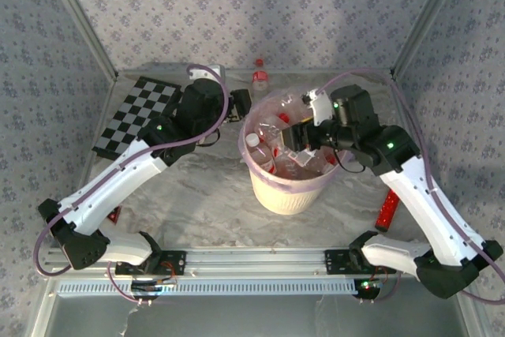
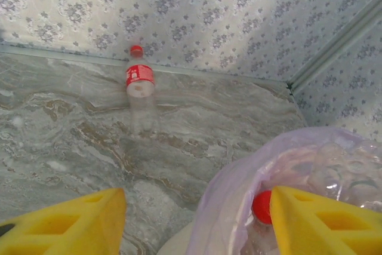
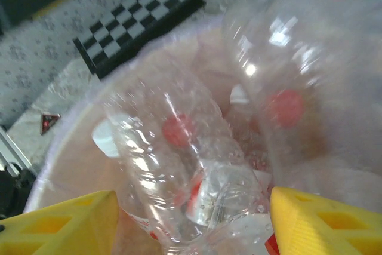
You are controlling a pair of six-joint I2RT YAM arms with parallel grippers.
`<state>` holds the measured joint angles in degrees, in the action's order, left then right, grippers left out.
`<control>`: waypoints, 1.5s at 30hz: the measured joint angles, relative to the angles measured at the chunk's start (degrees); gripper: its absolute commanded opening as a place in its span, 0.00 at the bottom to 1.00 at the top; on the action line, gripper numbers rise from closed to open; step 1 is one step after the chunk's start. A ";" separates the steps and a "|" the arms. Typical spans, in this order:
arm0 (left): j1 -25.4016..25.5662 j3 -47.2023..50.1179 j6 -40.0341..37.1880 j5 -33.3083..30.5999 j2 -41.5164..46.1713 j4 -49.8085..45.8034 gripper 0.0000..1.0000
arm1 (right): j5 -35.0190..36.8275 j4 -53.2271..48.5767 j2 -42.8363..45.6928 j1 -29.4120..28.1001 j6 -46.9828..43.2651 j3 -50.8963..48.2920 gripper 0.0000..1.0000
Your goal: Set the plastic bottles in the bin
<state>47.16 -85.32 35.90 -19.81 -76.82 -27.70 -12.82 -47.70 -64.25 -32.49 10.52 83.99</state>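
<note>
Top external view: several plastic bottles (image 1: 267, 146) already fill the bin (image 1: 288, 193) mid-bench, one red-capped bottle (image 1: 259, 78) remains at the far edge, and left gripper (image 1: 238, 106) beside the rim and right gripper (image 1: 297, 138) above it both gape empty.

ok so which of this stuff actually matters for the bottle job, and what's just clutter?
Job:
- bin
- bottles inside it
- upright red-capped bottle by the far wall, not yet binned

Clutter:
- chequered board, far left
- red bar, right of the bin
</note>
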 measured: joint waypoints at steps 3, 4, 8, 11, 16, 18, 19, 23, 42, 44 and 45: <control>-0.83 0.57 -0.52 1.53 0.00 -0.07 0.66 | 1.55 -0.90 1.92 2.71 0.20 2.19 0.72; -1.25 0.85 -0.57 2.12 0.00 -0.07 0.66 | 2.36 -1.70 2.93 4.26 0.22 2.36 0.71; -3.28 1.81 -0.96 4.83 0.07 -0.02 0.66 | 3.26 -5.75 6.21 12.94 1.46 1.81 0.69; -4.83 1.88 -1.79 8.09 0.07 0.04 0.67 | 1.25 -9.66 8.00 19.17 2.60 -0.26 0.67; -5.53 0.70 -4.90 11.98 -0.37 -1.38 0.71 | -2.43 -16.48 9.33 24.79 4.13 -4.02 0.59; -5.55 -0.94 -6.05 11.67 -0.76 -3.04 0.71 | -4.57 -17.33 9.55 25.20 4.94 -5.73 0.55; -5.66 -1.57 -6.58 11.47 -0.79 -3.63 0.71 | -5.75 -17.35 9.75 25.24 5.40 -6.91 0.54; -7.52 -2.45 -7.45 11.69 -0.13 -4.68 0.71 | -9.51 -16.44 9.99 25.22 7.56 -10.95 0.50; -30.01 6.82 -4.76 20.70 16.94 -12.92 0.72 | -6.08 9.22 -8.46 1.84 20.50 -8.94 0.47; -32.68 8.11 -4.70 21.64 18.75 -13.77 0.72 | -5.35 11.04 -12.44 -0.31 20.79 -6.93 0.48; -33.86 8.83 -4.52 22.16 19.54 -14.25 0.71 | -5.09 12.02 -14.69 -1.31 20.87 -5.70 0.48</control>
<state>13.30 -76.49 31.38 2.35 -57.28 -41.95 -17.91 -35.68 -78.94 -33.80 31.40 78.28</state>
